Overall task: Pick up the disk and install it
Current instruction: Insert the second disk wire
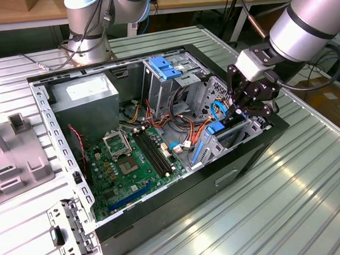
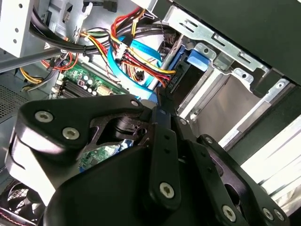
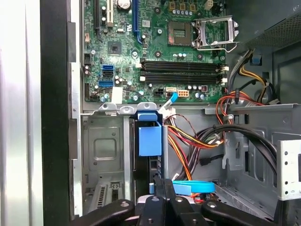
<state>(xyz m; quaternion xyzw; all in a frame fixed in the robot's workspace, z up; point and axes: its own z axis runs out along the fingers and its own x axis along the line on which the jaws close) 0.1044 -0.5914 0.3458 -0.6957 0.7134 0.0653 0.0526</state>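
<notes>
The disk (image 1: 222, 129) stands on edge in the metal drive bay (image 1: 208, 151) at the exterior view's right side of the open computer case, its bright blue carrier showing. My gripper (image 1: 239, 112) reaches down from the exterior view's right and is shut at the disk's upper edge. In the first wrist view the blue carrier of the disk (image 3: 150, 140) sits in a bay slot, with my gripper (image 3: 157, 185) shut empty at the dark edge behind it. The second wrist view shows my gripper (image 2: 162, 107) closed at that thin edge, with the disk's blue tab (image 2: 196, 59) beyond it.
Bundles of red, yellow and black cables (image 1: 187, 127) and a blue ribbon cable (image 3: 193, 187) lie close beside the bay. The motherboard (image 1: 129, 163) covers the case floor. A grey power supply box (image 1: 84, 97) and a light-blue latch (image 1: 164, 67) sit at the back. The black case wall (image 1: 256, 152) borders the bay.
</notes>
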